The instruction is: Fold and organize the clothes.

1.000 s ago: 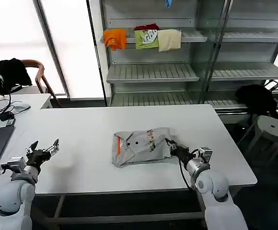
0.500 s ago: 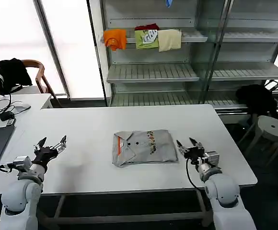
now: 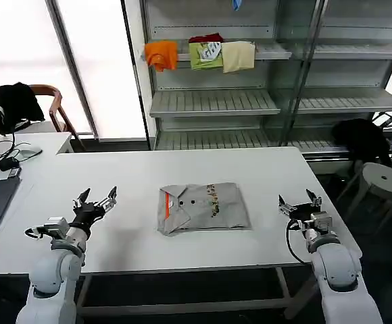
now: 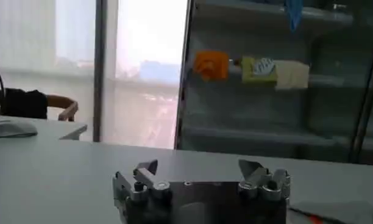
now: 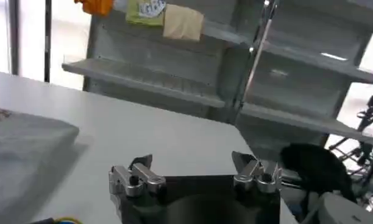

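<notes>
The folded grey shirt (image 3: 203,207) lies at the middle of the white bench (image 3: 142,169). The left gripper (image 3: 96,201) hovers well to its left, fingers spread and holding nothing. The right gripper (image 3: 300,204) sits well to its right, fingers likewise released and apart from the cloth.

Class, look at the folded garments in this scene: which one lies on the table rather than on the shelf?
The grey shirt, folded flat at the table's middle between the two open grippers. The orange, green and cream garments hang over the shelf behind.
</notes>
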`<state>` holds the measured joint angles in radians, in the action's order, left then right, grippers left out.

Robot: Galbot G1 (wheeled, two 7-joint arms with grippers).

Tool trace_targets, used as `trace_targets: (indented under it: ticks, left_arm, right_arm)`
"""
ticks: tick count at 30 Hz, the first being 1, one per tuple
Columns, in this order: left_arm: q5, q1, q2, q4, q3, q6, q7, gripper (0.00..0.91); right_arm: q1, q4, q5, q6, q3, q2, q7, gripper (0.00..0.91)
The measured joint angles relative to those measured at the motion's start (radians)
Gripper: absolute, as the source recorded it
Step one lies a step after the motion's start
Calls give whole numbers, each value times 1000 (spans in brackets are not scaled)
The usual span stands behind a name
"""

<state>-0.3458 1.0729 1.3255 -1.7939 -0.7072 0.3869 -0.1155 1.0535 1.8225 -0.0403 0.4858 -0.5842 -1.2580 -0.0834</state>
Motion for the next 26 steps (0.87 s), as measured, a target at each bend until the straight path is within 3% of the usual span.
trace_targets:
  ticks: [26]
  left_arm:
    - [20, 16, 23, -11, 19, -19, -8, 907]
  right_arm:
    - [23, 7, 26, -64, -35, 27, -19, 907]
